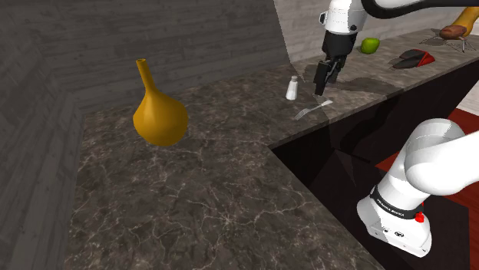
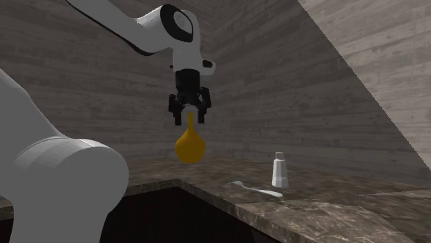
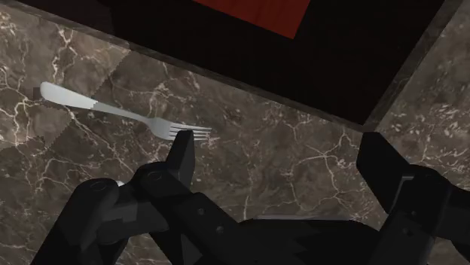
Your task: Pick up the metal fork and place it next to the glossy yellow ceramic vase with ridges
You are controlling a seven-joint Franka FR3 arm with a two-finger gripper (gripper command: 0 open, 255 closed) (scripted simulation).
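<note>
A silver fork (image 1: pixel 313 112) lies flat on the dark marble counter (image 1: pixel 199 192), close to its inner edge. In the wrist view the fork (image 3: pixel 124 114) has its tines just beyond my one fingertip (image 3: pixel 181 149), and its handle runs away to the side. My black gripper (image 1: pixel 320 90) hangs open a little above the fork and holds nothing. Far along the counter, toward the shoulder view's left, stands the glossy yellow vase (image 1: pixel 160 111) with a round belly and a thin neck. From the second exterior view the gripper (image 2: pixel 188 119) is in front of the vase (image 2: pixel 190 145), well above the fork (image 2: pixel 255 188).
A small white shaker (image 1: pixel 292 89) stands just beside the fork. Behind the arm lie a green apple (image 1: pixel 370 45) and a dark red object (image 1: pixel 414 59). The counter is L-shaped around a dark recess (image 1: pixel 345 146). Wood walls close it in behind.
</note>
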